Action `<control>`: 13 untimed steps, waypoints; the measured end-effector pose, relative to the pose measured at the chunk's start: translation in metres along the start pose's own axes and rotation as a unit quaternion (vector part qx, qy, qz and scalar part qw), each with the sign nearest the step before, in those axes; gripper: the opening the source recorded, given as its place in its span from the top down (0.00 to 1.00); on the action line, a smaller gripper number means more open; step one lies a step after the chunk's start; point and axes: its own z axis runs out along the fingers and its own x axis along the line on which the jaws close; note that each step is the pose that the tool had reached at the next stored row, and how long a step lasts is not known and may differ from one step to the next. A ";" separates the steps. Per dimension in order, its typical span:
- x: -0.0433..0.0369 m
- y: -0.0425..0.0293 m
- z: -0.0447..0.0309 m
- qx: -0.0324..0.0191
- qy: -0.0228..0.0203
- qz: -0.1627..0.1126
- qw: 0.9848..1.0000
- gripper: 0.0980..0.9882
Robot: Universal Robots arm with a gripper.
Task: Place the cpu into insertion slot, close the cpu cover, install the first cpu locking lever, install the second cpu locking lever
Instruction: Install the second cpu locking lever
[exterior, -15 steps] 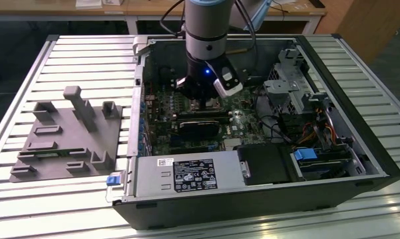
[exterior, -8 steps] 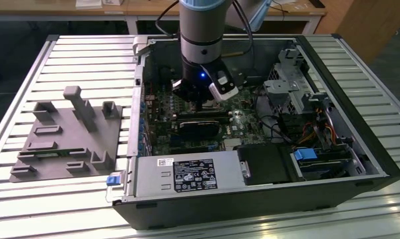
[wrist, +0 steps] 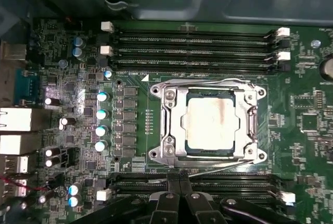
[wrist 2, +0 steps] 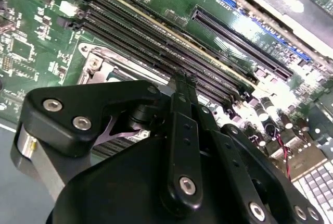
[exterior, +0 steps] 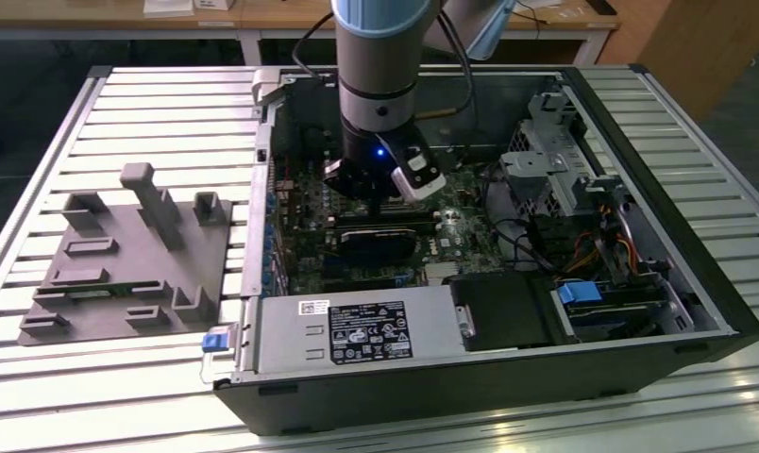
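Observation:
The cpu (wrist: 212, 125), a pale silver square, lies in the insertion slot (wrist: 260, 91) on the green board. The cpu cover (wrist: 171, 126), a silver frame with a window, lies flat over its edges. One thin wire lever (wrist: 208, 83) runs along one side of the socket, and a second lever (wrist: 223, 165) runs along the opposite side. My gripper (wrist: 179, 182) has its black fingers pressed together, the tips beside the second lever's end. In the second wrist view the gripper (wrist 2: 182, 78) is shut just past the slot's corner (wrist 2: 96, 62). In the exterior view the gripper (exterior: 377, 209) hangs over the board inside the case.
Long black memory slots (wrist: 192, 44) flank the socket on both sides. The open computer case (exterior: 682, 236) holds a power supply (exterior: 354, 330), cables and drive bays at the exterior view's right. A grey fixture plate (exterior: 127, 255) sits on the slatted table at the exterior view's left.

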 end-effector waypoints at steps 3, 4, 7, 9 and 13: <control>0.0003 -0.0003 0.0016 -0.001 0.000 0.000 1.000 0.99; 0.0003 -0.0007 0.0017 -0.002 0.000 0.000 1.000 0.99; 0.0023 -0.0032 0.0015 -0.008 0.000 0.000 1.000 0.99; 0.0049 -0.0051 0.0013 -0.014 0.000 0.000 1.000 0.99; 0.0077 -0.0084 0.0018 -0.021 0.000 -0.003 1.000 0.99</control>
